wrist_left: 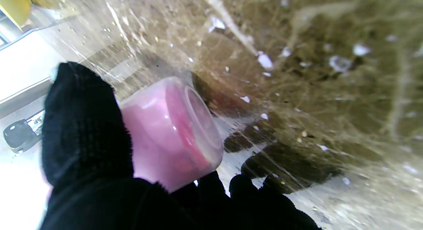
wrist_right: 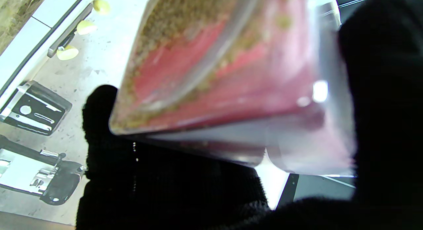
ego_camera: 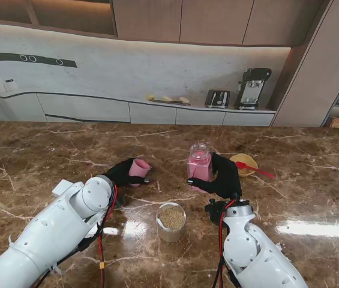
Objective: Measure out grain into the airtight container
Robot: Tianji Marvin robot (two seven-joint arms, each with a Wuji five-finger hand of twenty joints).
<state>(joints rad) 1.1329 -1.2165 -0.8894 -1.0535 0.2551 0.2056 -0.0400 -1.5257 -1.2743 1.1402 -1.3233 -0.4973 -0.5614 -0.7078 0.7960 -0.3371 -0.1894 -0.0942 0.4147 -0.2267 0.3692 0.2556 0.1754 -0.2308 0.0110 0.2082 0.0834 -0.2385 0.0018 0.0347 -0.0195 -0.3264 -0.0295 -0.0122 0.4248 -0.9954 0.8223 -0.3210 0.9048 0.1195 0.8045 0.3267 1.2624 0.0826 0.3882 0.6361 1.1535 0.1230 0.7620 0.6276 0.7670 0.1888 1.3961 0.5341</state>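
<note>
Stand view: our left hand wraps a small pink cup, tilted a little to the right, mouth facing mostly up, low over the marble desk. Our right hand grips the pink airtight container, upright, lid off, at desk centre. A clear tub of grain stands nearer to us, between the two arms, apart from both hands. A yellow bowl with a red spoon sits just right of the right hand, partly hidden by it. On the back counter we see a toaster and a coffee machine. The container is held clear of the desk.

Left wrist view: black fingers are curled round the pink cup; its closed base faces the marble. The cup's inside is hard to read, desk blurred.

Right wrist view: the container fills the frame, very close and blurred, fingers clamped on both sides. Brownish grain shows through the wall, though it may be a reflection. The toaster is visible behind.
</note>
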